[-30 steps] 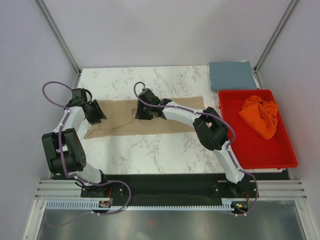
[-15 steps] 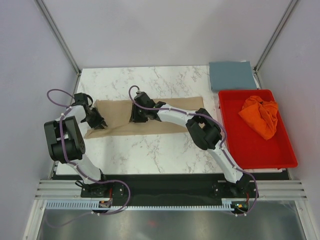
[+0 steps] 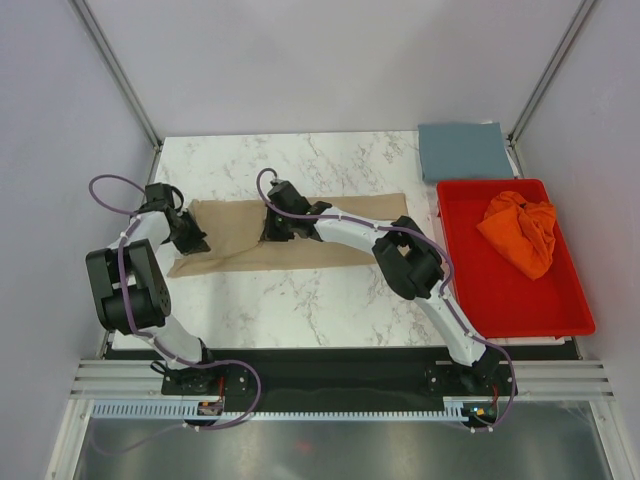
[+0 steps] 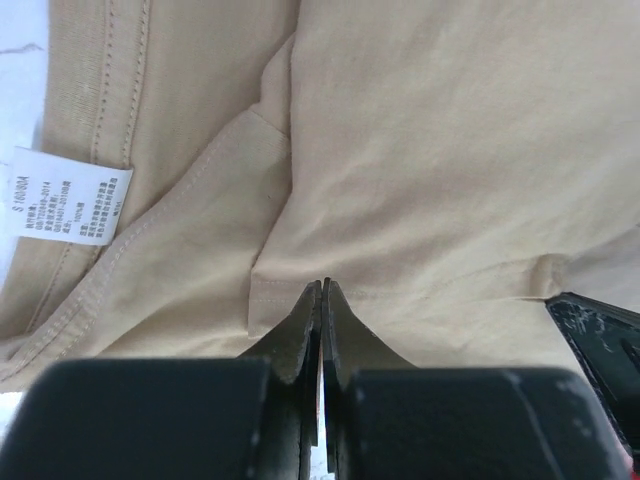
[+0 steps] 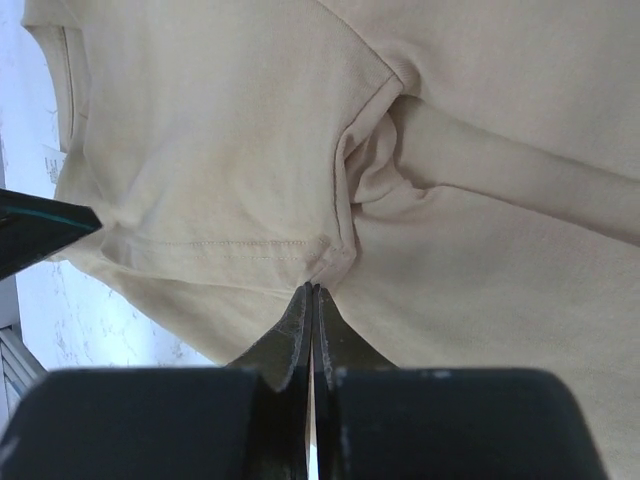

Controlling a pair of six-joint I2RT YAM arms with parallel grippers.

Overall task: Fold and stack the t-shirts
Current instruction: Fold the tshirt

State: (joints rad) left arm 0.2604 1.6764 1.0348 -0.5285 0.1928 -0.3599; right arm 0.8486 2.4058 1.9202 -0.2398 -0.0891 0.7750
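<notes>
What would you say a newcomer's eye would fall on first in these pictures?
The bright red tray at the right edge of the table stands out most, with the crumpled orange t-shirt in its far end. Next comes the tan t-shirt spread flat mid-table, with the left gripper and the right gripper each pinched shut on its cloth. A blue-grey t-shirt lies folded at the far right corner.
</notes>
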